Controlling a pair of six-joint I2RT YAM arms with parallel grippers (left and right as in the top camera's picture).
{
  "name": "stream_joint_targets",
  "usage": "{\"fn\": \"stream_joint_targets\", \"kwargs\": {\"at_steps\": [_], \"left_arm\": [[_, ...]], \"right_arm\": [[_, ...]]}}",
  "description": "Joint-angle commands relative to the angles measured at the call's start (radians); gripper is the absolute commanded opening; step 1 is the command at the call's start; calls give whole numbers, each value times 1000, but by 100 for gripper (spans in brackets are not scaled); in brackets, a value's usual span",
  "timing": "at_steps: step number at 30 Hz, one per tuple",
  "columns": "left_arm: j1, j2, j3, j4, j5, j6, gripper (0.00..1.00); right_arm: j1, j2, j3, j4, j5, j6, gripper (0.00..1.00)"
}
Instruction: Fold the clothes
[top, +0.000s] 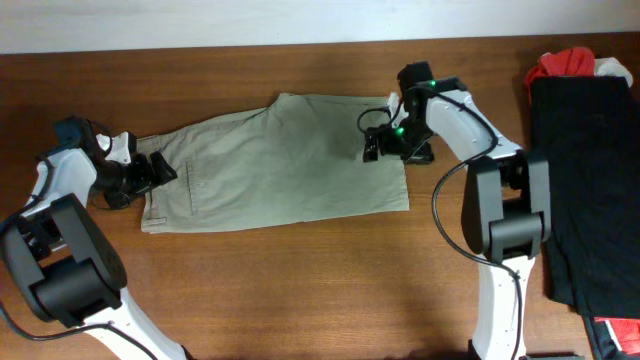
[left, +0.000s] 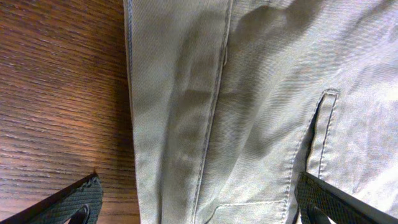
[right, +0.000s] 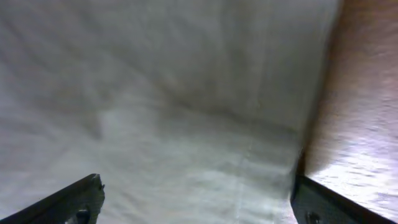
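Observation:
The khaki-beige clothes (top: 280, 165) lie flat on the wooden table (top: 300, 290), folded lengthwise, waistband at the left. My left gripper (top: 158, 172) is open over the waistband end; the left wrist view shows its fingers (left: 199, 205) straddling the waistband edge and a pocket seam of the clothes (left: 249, 106). My right gripper (top: 372, 140) is open over the middle of the right end of the clothes; the right wrist view shows its fingers (right: 199, 199) spread over the hem edge of the clothes (right: 174, 106), blurred.
A black garment (top: 590, 190) lies along the table's right side, with red and white cloth (top: 570, 65) at its far end and a red edge (top: 615, 335) at its near end.

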Motion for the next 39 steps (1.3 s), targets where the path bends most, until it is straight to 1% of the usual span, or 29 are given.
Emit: {"fn": "stream_joint_targets", "kwargs": {"at_steps": [1,4,7,8,10,11,12,13,15,16,18,19,20,22,25,28,29,30,31,32,33,34,36,39], "left_arm": [[10,58,-37,-6,-56,16,99],[10,58,-37,-6,-56,16,99],[10,58,-39,-6,-55,16,99],[10,58,-39,-6,-55,16,99],[10,58,-39,-7,-55,16,99],[10,58,-39,-17,-51,16,99],[10,58,-39,-19,-30,16,99],[10,58,-39,-16,3,16,99],[10,58,-39,2,84,18,99],[10,58,-39,2,106,43,99],[8,58,-39,-13,107,66,89],[8,58,-40,-14,110,66,89],[8,58,-41,-14,111,66,84],[1,61,-41,-28,134,69,83],[-20,77,-42,-29,144,78,83],[-26,104,-42,-30,144,80,83],[-26,121,-42,-32,144,81,80],[-26,131,-42,-35,144,85,61],[-26,134,-42,-37,140,87,45],[-26,134,-42,-37,136,88,32],[-26,133,-42,-35,136,88,9],[-20,132,-42,-36,135,87,1],[-9,132,-23,-59,111,86,0],[25,132,99,-180,55,52,1]], "right_arm": [[-3,15,-23,-3,150,-8,99],[-2,15,-24,-3,154,-8,99],[6,15,-42,3,64,-8,100],[8,15,-48,8,41,-7,94],[16,15,-82,43,-6,-7,87],[22,15,-101,58,-7,-7,87],[22,15,-117,67,-6,-7,96],[22,15,-122,67,-6,-8,99],[15,14,-122,65,-1,-8,99],[6,14,-121,64,0,-7,99],[-27,14,-105,33,-1,-4,99],[-40,14,-95,14,-1,-4,99],[-73,14,-65,-35,-1,-4,99],[-138,14,-24,-106,-8,-4,99],[-197,14,-23,-124,-11,-4,99],[-225,14,-23,-148,-11,-4,99],[-225,14,-23,-150,-11,-4,99],[-224,14,-23,-153,-11,-4,99],[-223,14,-23,-153,-11,-4,99],[-223,14,-23,-153,-11,-4,99],[-223,14,-23,-153,-10,-4,99],[-223,14,-23,-153,-6,-4,99],[-223,14,-23,-153,-6,-4,99],[-223,14,-23,-153,-6,-4,99]]}}
